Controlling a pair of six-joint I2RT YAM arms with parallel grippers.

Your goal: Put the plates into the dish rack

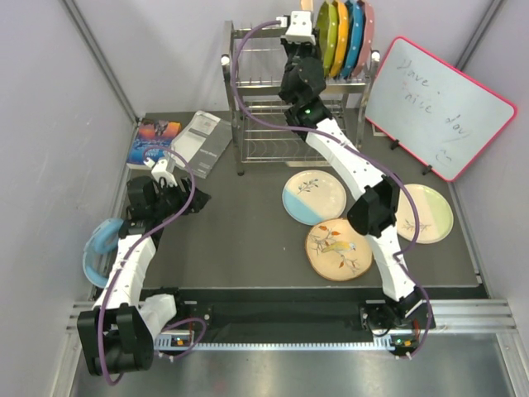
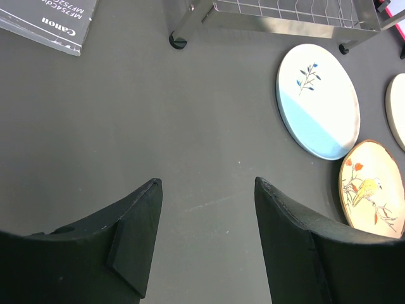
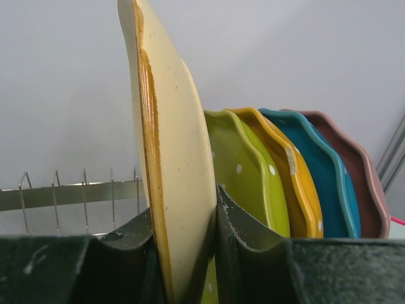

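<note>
My right gripper is shut on the rim of a tan-peach plate and holds it upright on edge at the top tier of the steel dish rack, whose wire prongs show behind. The plate stands right beside a green scalloped plate. Three plates lie flat on the dark table: white and light blue, tan-peach with a bird, cream and pale green. My left gripper is open and empty low over the table, left of the white and blue plate.
Several scalloped plates, green, yellow, blue and pink, stand in the rack's top right. A Canon box and a colourful book lie left of the rack. A pink-framed whiteboard leans at the right. A light blue dish sits at the left edge.
</note>
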